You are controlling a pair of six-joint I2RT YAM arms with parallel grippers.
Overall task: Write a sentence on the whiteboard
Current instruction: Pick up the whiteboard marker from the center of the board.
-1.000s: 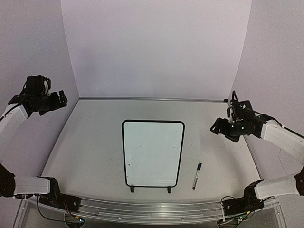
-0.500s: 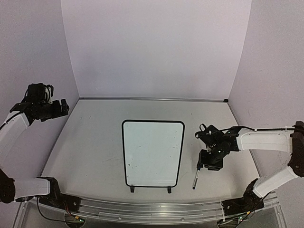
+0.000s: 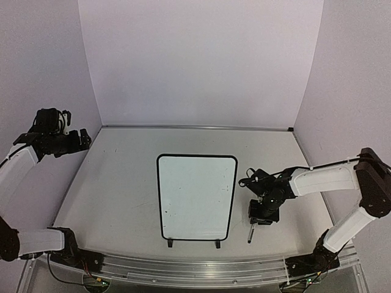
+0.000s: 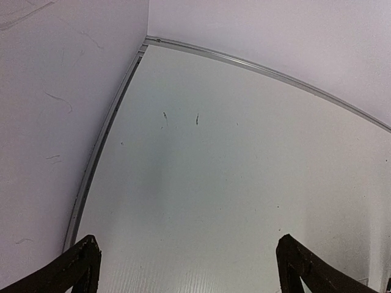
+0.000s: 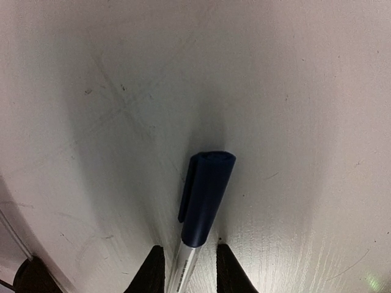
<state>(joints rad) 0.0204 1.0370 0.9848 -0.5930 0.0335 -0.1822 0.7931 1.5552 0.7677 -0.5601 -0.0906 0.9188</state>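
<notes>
**Right end effector [image 5: 190, 267] straddles the marker [image 5: 204, 195]**

In the right wrist view, the two dark fingers [image 5: 154, 268] stand on either side of the marker's white barrel, just below its blue cap. They are set narrow around it, but it cannot be told whether they actually pinch it. The marker lies flat on the bench [image 3: 122, 183], at about 4 o'clock from the middle of the whiteboard [image 3: 197, 196] and just beside its lower right corner. Its near end pokes out from under the end effector toward 6 o'clock. The whiteboard lies flat at the centre of the bench, portrait, with its white face up and its two black feet toward 6 o'clock. The left end effector [image 3: 79, 138] hangs over the far left corner, at about 10 o'clock and well apart from the whiteboard, its fingers spread wide above the bench surface.
</notes>
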